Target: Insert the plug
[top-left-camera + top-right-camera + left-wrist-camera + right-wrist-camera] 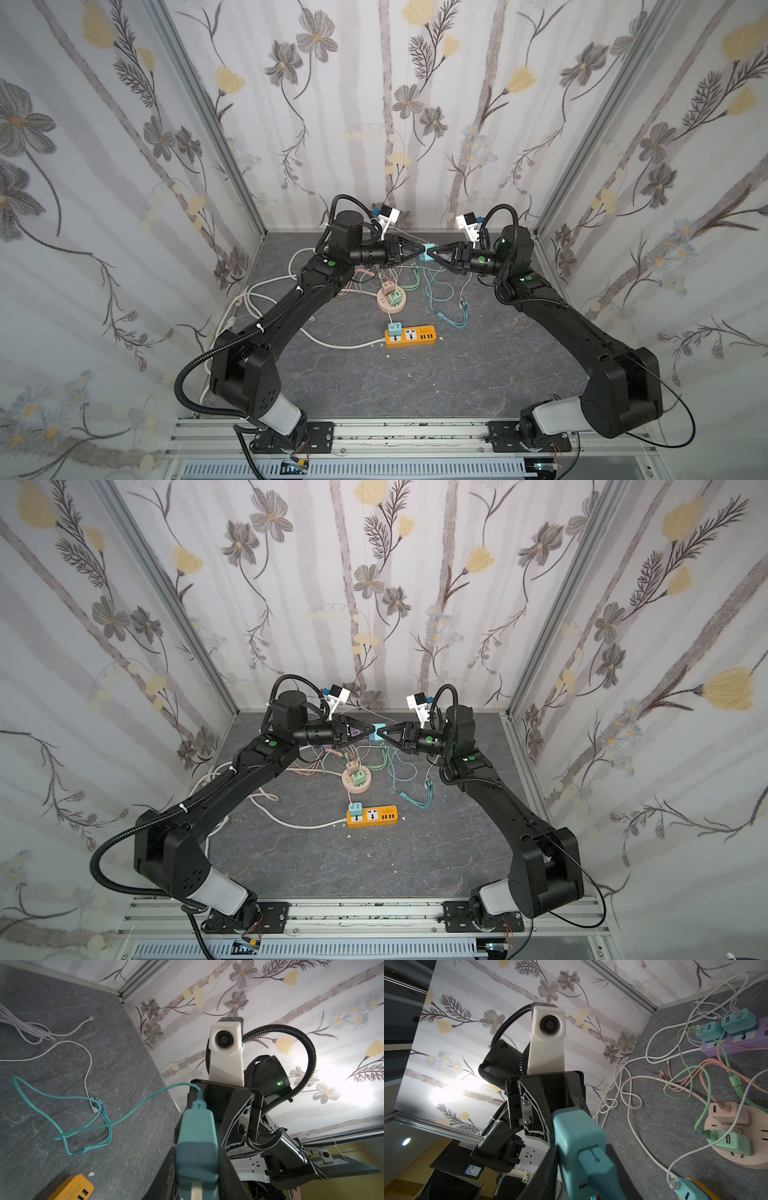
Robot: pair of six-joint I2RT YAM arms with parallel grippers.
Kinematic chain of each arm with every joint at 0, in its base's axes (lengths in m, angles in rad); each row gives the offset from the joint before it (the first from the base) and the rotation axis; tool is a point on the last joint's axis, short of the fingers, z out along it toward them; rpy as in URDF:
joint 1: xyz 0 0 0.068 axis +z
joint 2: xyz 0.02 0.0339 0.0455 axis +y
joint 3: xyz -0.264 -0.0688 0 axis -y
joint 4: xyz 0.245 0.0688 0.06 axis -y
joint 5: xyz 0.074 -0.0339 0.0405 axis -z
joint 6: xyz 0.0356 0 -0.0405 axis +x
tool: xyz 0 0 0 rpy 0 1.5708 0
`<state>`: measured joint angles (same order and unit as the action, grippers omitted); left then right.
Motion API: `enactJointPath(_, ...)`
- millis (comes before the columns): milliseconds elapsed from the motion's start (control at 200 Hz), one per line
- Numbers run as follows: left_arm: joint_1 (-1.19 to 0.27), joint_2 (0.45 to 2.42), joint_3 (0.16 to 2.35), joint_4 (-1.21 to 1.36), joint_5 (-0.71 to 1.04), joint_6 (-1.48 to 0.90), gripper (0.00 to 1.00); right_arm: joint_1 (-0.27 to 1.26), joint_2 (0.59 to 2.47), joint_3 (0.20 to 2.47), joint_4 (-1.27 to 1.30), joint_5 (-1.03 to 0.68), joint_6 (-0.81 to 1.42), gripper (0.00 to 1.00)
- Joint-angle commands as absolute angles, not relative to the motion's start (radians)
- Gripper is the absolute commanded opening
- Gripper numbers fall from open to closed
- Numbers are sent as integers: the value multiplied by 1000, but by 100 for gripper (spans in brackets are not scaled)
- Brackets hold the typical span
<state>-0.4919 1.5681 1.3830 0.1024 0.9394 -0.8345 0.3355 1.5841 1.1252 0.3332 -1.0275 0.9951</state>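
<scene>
Left arm reaches up and inward with a level wrist, left gripper (419,250) clamped on the teal plug (428,253). The plug hangs in mid-air over the grey marble-look table (457,374), back beyond the orange power strip (411,336). It's a smooth, rounded plastic block with a teal cable (133,1109) trailing off. Right arm mirrors that pose, right gripper (434,254) pinching the same plug from the opposite end, black wedge-shaped fingers (544,1178) hugging its sides.

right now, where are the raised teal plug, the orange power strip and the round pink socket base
teal plug (428,252): top view, middle of its body
orange power strip (415,343): top view, bare near edge
round pink socket base (391,311): top view, near rim
</scene>
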Motion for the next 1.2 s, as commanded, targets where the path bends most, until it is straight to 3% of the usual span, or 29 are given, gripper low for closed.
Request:
enactJointPath(0, -497, 1577, 1383, 148, 984, -844, 0, 343, 1584, 1131, 445, -1067, 1009, 27)
enactJointPath(105, -499, 1587, 1385, 171, 1012, -863, 0, 343, 1579, 1122, 475, -1078, 1003, 17)
enactJointPath(220, -499, 1589, 1382, 177, 1018, -865, 0, 340, 1561, 1116, 477, -1085, 961, 0)
enactJointPath(370, -499, 1583, 1382, 181, 1026, -853, 0, 339, 1526, 1146, 288, -1092, 759, 0)
enactJointPath(410, -499, 1578, 1381, 176, 1025, -842, 14, 337, 1517, 1166, 209, -1088, 682, 0)
enactJointPath(460, -497, 1567, 1378, 160, 1017, -815, 47, 329, 1506, 1201, 77, -1083, 557, 0)
enactJointPath(490, -494, 1554, 1376, 135, 1000, -787, 62, 324, 1501, 1227, -6, -1074, 459, 0)
enactJointPath(645, -469, 1405, 1331, -109, 670, -555, 100, 317, 1494, 1348, -511, -923, -200, 0)
enactJointPath(805, -466, 1252, 1252, -292, 190, -449, 100, 358, 1573, 1397, -814, -820, -747, 0)
enactJointPath(879, -464, 1186, 1207, -341, 31, -439, 100, 396, 1624, 1400, -883, -760, -859, 0)
enactJointPath(1044, -461, 1094, 1131, -399, -149, -421, 100, 493, 1743, 1382, -936, -578, -997, 0)
enactJointPath(1194, -459, 1058, 1103, -428, -225, -413, 100, 539, 1821, 1380, -909, -513, -1033, 0)
